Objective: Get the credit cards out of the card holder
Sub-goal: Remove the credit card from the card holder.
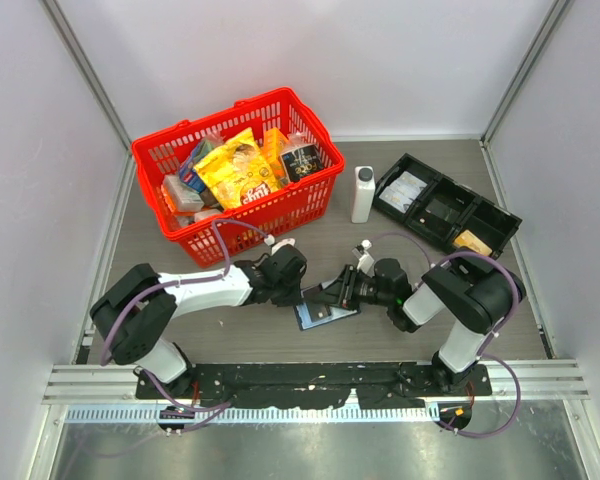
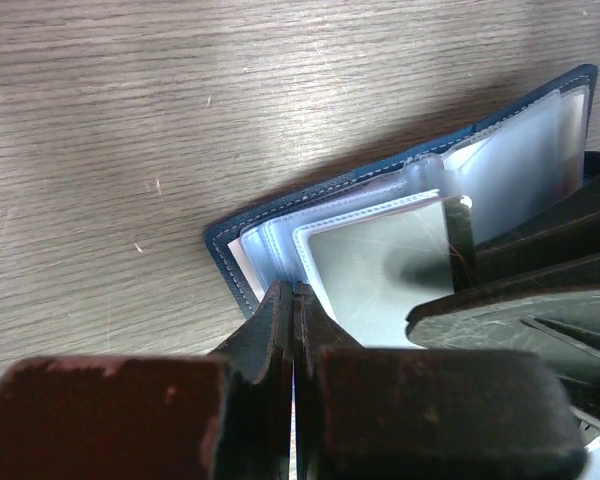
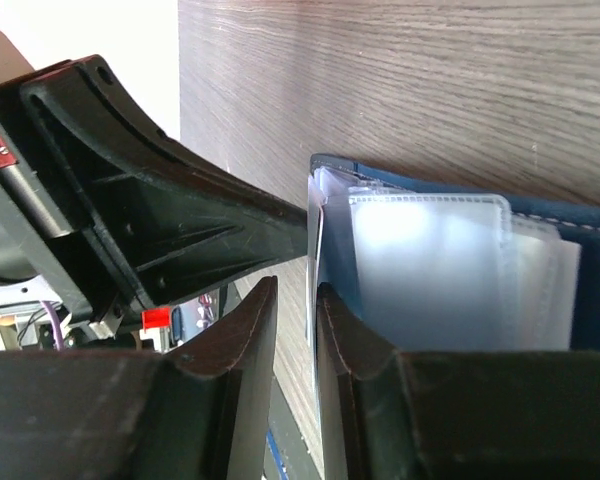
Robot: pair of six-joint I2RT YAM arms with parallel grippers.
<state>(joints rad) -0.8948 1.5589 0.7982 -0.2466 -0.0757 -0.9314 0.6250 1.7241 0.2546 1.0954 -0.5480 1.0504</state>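
Both grippers meet at the open card holder (image 1: 325,307) on the near table: left gripper (image 2: 295,300) pinches its sleeve edge steady; right gripper (image 3: 298,300), fingers narrowly apart, apparently seeks a card.

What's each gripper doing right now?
Left gripper: closed on the card holder's sleeve edge.
Right gripper: slightly open around the holder's edge; grip cannot be told.
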